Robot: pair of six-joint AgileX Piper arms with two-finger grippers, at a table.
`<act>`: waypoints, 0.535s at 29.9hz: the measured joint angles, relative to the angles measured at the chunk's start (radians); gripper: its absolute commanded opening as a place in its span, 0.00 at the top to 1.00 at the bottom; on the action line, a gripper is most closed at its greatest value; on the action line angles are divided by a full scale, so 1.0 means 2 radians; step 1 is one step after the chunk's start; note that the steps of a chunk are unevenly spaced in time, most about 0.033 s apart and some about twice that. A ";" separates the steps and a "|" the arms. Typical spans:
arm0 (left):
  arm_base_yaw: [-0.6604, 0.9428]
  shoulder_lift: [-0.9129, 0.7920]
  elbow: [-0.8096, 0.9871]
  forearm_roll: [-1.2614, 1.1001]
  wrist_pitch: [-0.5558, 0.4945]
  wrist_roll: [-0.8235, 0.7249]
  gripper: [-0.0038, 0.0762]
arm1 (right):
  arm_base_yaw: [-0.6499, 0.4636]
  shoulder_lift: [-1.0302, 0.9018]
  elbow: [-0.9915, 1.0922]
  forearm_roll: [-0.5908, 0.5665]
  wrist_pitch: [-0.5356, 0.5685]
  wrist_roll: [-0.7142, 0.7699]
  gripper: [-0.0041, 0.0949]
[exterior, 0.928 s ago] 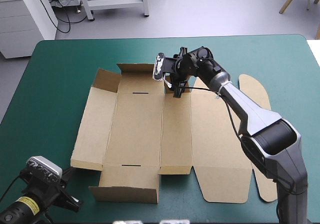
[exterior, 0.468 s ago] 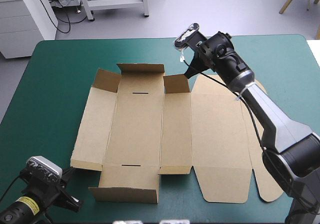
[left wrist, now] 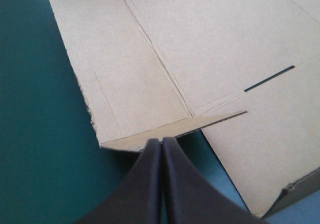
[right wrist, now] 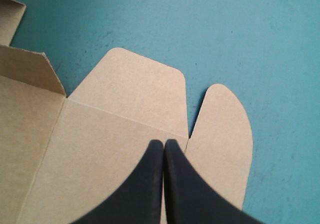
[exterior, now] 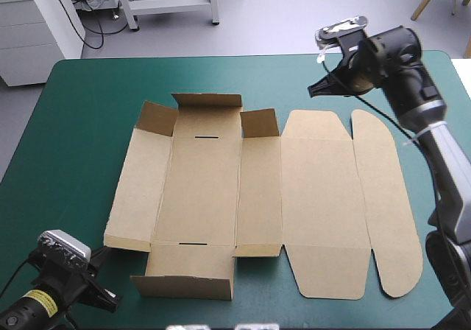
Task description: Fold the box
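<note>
Teal-green worktop (exterior: 81,109) carried the box (exterior: 206,190) at its middle, lid flat to the right and several walls partly raised on the left. Left jaws and right jaws were each pressed together, holding nothing. The board looked light and stiff (probably springy at the creases), so pinching a wall's free edge seemed best.

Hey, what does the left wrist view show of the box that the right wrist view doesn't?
Left wrist only: a cut slot and a raised flap's edge just ahead of the left gripper. Right wrist only: two rounded flaps ahead of the right gripper. Both: the brown box, teal-green cover, jaws shut.
</note>
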 measured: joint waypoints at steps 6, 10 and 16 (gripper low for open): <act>0.000 0.035 -0.064 0.034 0.078 -0.035 0.96 | -0.075 -0.035 0.000 0.078 0.004 -0.015 0.98; 0.000 0.090 -0.135 0.068 0.120 -0.039 0.96 | -0.100 -0.058 0.006 0.086 0.004 -0.019 0.98; 0.000 0.196 -0.248 0.096 0.134 -0.039 0.96 | -0.135 -0.109 0.093 0.087 0.003 -0.034 0.98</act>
